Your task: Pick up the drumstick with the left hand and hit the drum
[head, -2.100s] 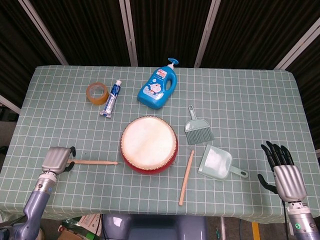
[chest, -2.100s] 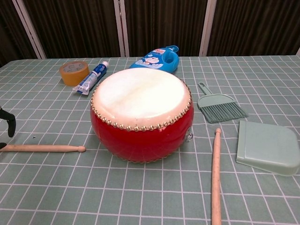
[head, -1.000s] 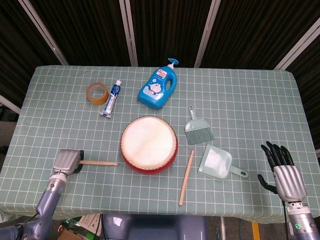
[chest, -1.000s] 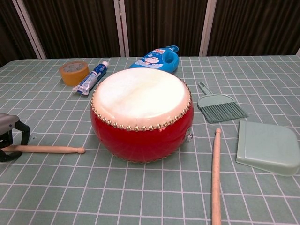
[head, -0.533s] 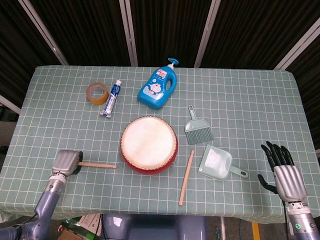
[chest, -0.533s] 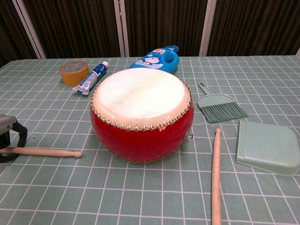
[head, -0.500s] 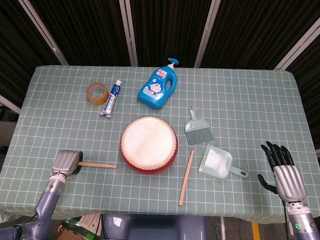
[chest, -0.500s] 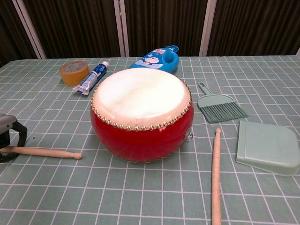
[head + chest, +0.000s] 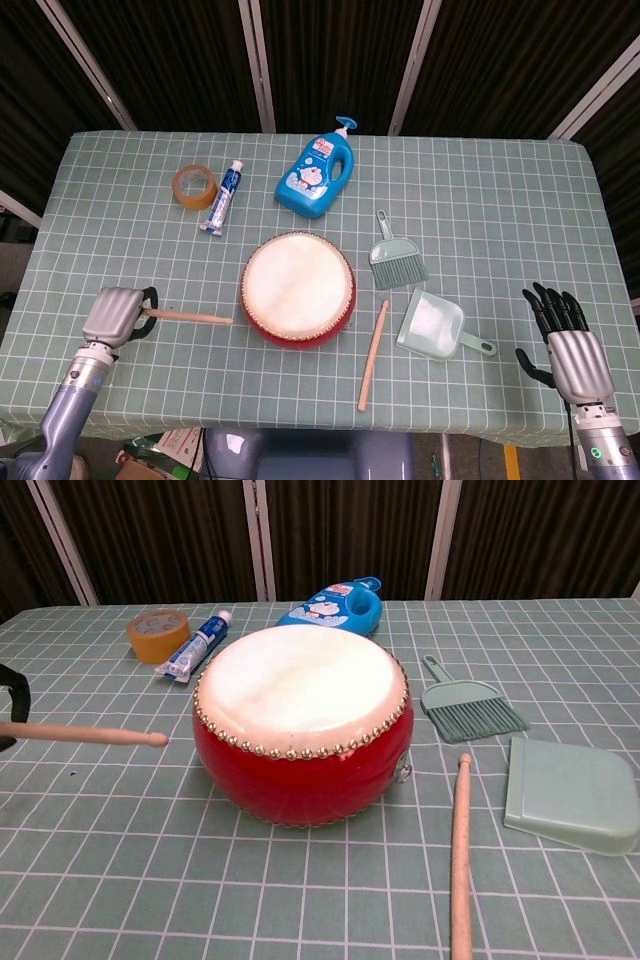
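A red drum (image 9: 298, 290) (image 9: 302, 716) with a pale skin stands mid-table. My left hand (image 9: 114, 314) (image 9: 9, 706) holds the end of a wooden drumstick (image 9: 190, 317) (image 9: 85, 734), which is lifted off the cloth with its tip pointing right, just left of the drum. A second drumstick (image 9: 372, 353) (image 9: 460, 850) lies on the cloth right of the drum. My right hand (image 9: 565, 338) hovers open at the table's front right corner, holding nothing.
A green dustpan (image 9: 432, 325) (image 9: 571, 793) and small brush (image 9: 396, 257) (image 9: 471, 709) lie right of the drum. Behind it lie a blue bottle (image 9: 319, 176), a toothpaste tube (image 9: 222, 197) and a tape roll (image 9: 194, 186).
My left hand closed on the stick's end and raised it off the cloth; the tip now floats level beside the drum. The right hand has not moved.
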Motion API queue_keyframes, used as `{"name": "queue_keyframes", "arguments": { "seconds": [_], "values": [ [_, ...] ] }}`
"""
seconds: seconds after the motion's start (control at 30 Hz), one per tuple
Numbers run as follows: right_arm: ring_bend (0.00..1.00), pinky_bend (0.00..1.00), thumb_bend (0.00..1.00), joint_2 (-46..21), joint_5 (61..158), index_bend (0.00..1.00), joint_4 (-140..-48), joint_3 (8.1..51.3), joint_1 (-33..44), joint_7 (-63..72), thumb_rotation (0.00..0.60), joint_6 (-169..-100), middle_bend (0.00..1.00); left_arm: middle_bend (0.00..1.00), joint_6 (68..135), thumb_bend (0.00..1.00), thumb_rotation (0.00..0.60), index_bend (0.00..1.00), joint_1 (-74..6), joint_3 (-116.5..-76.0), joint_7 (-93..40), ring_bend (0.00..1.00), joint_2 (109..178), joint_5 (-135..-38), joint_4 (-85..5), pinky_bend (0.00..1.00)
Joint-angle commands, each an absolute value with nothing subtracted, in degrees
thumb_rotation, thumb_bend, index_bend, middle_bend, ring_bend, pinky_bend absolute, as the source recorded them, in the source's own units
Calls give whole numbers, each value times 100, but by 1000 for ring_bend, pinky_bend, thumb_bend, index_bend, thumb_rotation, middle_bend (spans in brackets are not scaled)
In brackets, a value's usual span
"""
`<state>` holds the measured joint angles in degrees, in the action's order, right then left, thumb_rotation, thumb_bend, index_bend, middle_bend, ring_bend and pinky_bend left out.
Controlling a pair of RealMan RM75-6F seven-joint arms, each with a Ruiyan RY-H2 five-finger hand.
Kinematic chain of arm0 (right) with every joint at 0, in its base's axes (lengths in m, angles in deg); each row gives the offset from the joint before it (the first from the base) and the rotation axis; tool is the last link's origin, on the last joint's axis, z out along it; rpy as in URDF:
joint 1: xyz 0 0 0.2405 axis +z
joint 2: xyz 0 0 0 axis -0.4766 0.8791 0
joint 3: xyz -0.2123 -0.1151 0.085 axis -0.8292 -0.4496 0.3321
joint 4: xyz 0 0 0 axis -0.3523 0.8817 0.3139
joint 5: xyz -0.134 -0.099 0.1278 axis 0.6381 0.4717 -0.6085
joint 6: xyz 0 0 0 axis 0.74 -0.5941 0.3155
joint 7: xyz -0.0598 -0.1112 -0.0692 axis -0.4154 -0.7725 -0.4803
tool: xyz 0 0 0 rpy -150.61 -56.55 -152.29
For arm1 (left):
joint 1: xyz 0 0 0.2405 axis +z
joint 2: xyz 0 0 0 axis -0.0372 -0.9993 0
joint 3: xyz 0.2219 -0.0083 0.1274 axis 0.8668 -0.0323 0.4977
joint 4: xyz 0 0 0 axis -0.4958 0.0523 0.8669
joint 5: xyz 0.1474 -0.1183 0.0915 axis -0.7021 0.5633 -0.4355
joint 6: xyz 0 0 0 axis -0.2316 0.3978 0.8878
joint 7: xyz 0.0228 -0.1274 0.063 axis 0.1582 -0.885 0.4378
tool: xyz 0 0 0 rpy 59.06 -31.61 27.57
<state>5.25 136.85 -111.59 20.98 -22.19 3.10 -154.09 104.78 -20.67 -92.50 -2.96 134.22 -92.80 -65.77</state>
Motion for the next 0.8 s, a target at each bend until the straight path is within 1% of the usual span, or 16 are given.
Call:
{"name": "queue_keyframes", "arguments": {
  "seconds": [0.03,0.27,0.43,0.63,0.8],
  "values": [
    [0,0,353,526,13683,0,-11164,2097,-2224,303,600,-15413,0,1000,10685,648,600,752,-1952,-9277,-568,1000,13213,-9507,-6793,1000],
    [0,0,353,527,13667,0,-11173,2101,-2220,297,600,-15397,0,1000,10951,655,600,753,-1876,-9438,-931,1000,12827,-9733,-7251,1000],
    [0,0,353,528,13673,0,-11181,2094,-2220,283,600,-15392,0,1000,10913,655,600,753,-1997,-9601,-866,1000,12714,-9699,-7448,1000],
    [0,0,353,532,13674,0,-11190,2089,-2215,268,600,-15375,0,1000,10551,655,600,753,-2439,-9908,-328,1000,12918,-9159,-7542,1000],
    [0,0,354,542,13659,0,-11184,2096,-2213,310,600,-15366,0,1000,10448,655,600,753,-3020,-10413,293,1000,13255,-8656,-7698,1000]
  ]
}}
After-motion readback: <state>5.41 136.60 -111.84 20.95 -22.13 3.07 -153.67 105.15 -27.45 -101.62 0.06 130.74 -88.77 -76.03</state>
